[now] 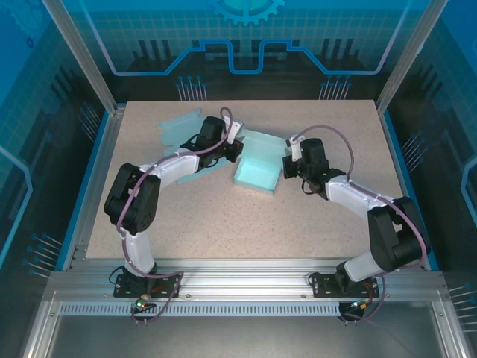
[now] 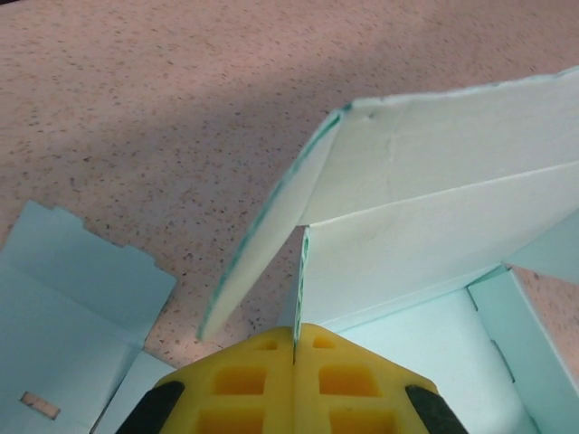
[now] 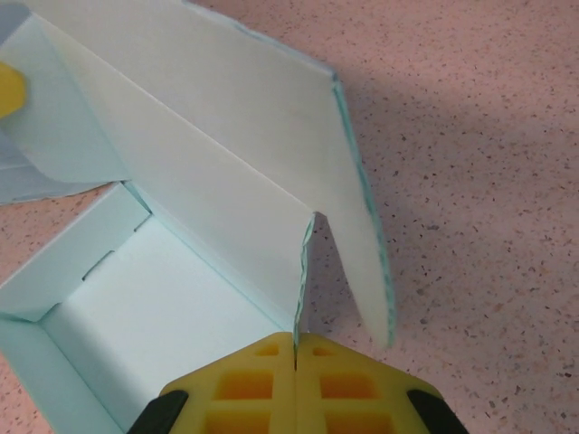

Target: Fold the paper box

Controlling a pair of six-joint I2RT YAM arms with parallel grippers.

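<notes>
Our left fingers (image 2: 295,344) and right fingers (image 3: 297,348) are both squeezed shut on the paper box (image 1: 258,176) (one at each end), its long wall (image 3: 208,176) running between them.

A speckled beige tabletop (image 1: 246,224), blue-edged, sits inside an aluminium frame (image 1: 246,287).

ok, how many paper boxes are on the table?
2. A half-folded box mid-table, the left claw and right claw pinching its walls; a flat blank rear left, partly behind the left arm. The arms may hide more.
</notes>
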